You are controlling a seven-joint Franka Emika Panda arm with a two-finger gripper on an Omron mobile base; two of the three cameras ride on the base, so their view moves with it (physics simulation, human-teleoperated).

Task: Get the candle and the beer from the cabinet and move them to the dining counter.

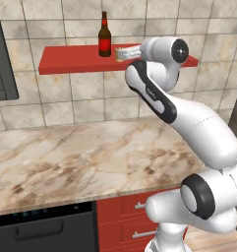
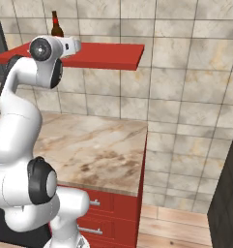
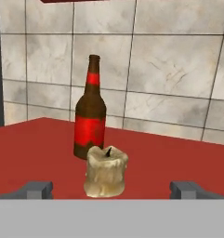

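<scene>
The candle (image 3: pixel 106 171) stands upright on the cabinet (image 3: pixel 34 148), a flat red shelf board fixed to the tiled wall (image 3: pixel 178 65). In the hand view it sits close and central, a squat tan cylinder with a dark wick and rough, dripped sides. The beer (image 3: pixel 90 114) stands just behind it and slightly left, nearer the wall; whether the two touch cannot be told. The bottle is upright, dark brown, with a red label and a red band on its neck.

The gripper (image 3: pixel 111 188) is level with the shelf and points at the candle. Its fingertips (image 3: pixel 36 188) stand wide apart, one on either side of the candle, with clear space between each tip and the wax. The jaws hold nothing.

In the left base view the beer (image 1: pixel 104 37) stands on the cabinet (image 1: pixel 66 59) and the candle (image 1: pixel 121 53) shows just to its right, partly covered by the arm's wrist. The arm reaches up from the lower right to the shelf's near edge. In the right base view the beer (image 2: pixel 56 25) shows behind the wrist, above the cabinet (image 2: pixel 113 55).

Below the shelf runs a marbled counter (image 1: pixel 80 162) with red drawers (image 1: pixel 132 216) and a black dishwasher (image 1: pixel 41 229) beneath it.
</scene>
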